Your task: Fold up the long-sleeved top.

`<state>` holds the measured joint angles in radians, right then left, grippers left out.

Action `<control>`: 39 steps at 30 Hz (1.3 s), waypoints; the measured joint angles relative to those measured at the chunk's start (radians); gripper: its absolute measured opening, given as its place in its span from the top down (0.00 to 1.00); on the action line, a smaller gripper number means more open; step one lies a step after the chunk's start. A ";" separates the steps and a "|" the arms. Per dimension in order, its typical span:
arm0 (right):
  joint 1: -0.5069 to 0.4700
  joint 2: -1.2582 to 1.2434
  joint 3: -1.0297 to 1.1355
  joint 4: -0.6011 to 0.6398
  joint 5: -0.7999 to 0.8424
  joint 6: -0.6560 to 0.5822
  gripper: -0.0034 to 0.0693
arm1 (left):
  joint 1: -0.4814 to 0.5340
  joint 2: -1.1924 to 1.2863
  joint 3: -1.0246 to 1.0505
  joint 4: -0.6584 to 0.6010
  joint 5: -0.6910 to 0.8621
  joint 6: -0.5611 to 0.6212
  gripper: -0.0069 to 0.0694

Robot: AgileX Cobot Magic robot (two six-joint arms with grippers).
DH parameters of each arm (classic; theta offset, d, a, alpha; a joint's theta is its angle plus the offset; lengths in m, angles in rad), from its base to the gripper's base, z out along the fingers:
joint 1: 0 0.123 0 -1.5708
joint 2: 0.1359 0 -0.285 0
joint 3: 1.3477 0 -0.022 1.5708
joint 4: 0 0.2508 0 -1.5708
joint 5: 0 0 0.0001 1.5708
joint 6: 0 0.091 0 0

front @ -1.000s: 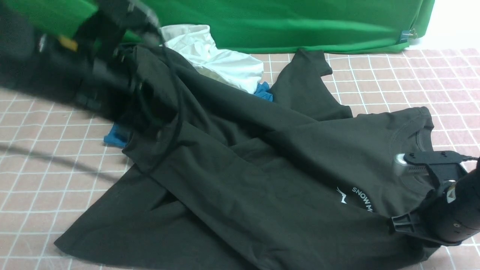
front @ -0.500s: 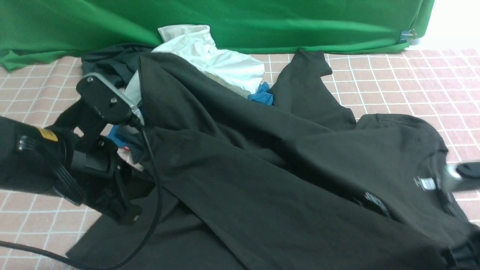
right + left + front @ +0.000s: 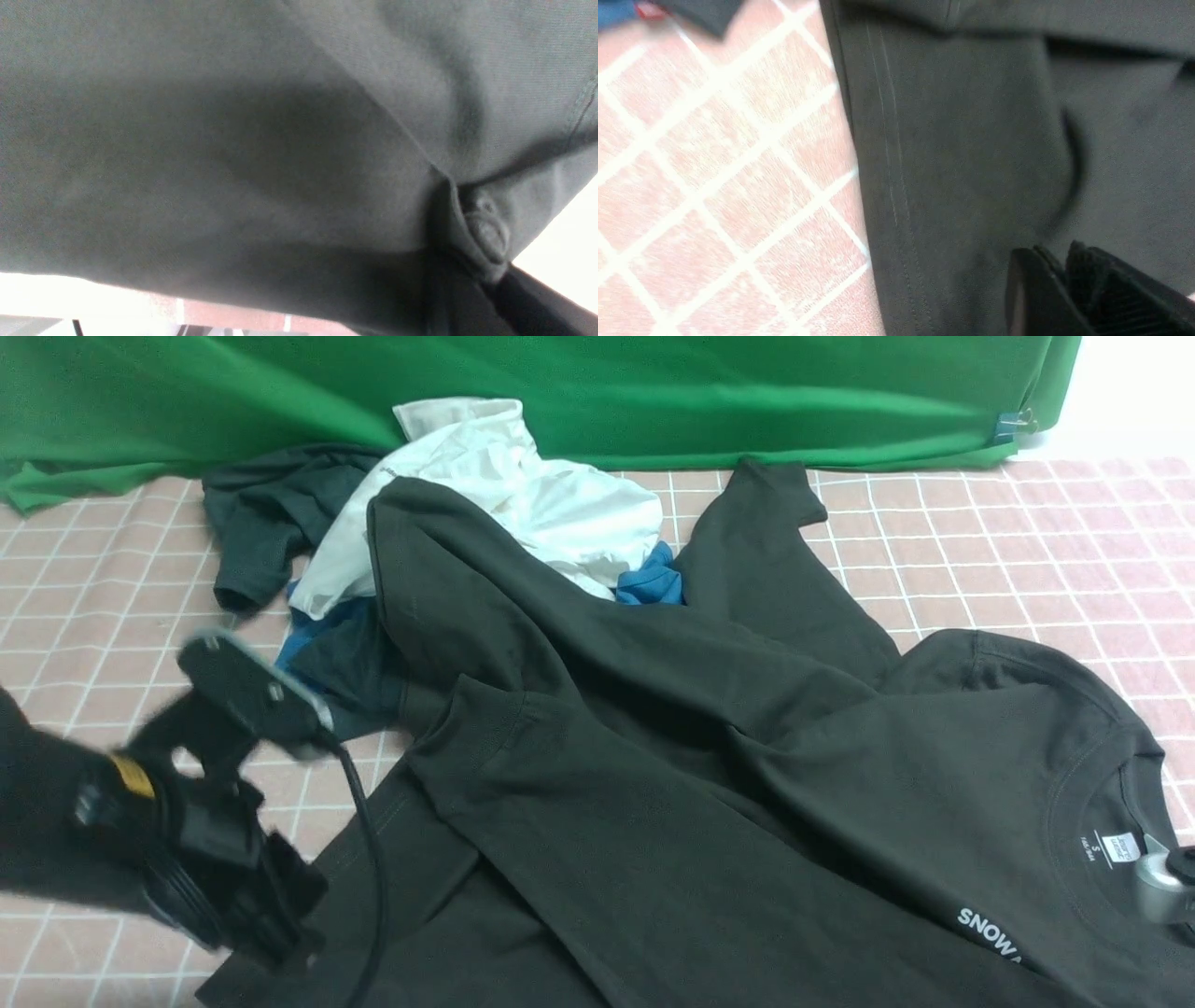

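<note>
While the motion blur softens the near left corner, the large black knit long-sleeved top (image 3: 709, 803) is plain enough: it sprawls over most of the pink tabletop with its white grid lines (image 3: 980, 541), matte and softly creased. Its long axis runs across the tabletop, with the round ribbed collar and small white neck label at the near right and the double-stitched hem at the near left. One sleeve lies folded across the body, and the far corner of the hem lies up over a crumpled, smooth white shirt (image 3: 560, 504). The other sleeve stretches to the far middle and ends in a squared cuff. White "SNOW" lettering shows near the front edge. A rumpled dark grey-green tee (image 3: 271, 513) and a scrap of bright blue cloth (image 3: 653, 583) sit beside the white shirt, below a draped green backdrop (image 3: 653, 392). The left pincer (image 3: 1064, 261) hangs just over the hem, its ridged black jaws close together with no cloth seen between them; whether they meet I cannot tell. The right pincer (image 3: 476, 247) is clamped on a bunched fold of the top, which fills most of its camera's view.
</note>
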<state>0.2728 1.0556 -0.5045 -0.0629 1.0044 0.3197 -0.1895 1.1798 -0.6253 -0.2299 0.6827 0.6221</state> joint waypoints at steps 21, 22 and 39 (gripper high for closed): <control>0.000 0.000 0.001 0.001 -0.026 -0.090 0.85 | 0.119 0.329 0.031 0.141 -0.082 -0.293 0.30; 0.000 0.000 0.001 0.001 -0.026 -0.092 0.85 | 0.119 0.335 0.026 0.142 -0.068 -0.303 0.33; 0.000 0.000 0.001 0.000 -0.011 -0.114 0.85 | 0.119 0.174 0.034 0.064 0.329 -0.363 0.90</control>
<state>0.2728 1.0556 -0.5032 -0.0626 0.9939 0.2058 -0.0702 1.3541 -0.5910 -0.1655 1.0119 0.2586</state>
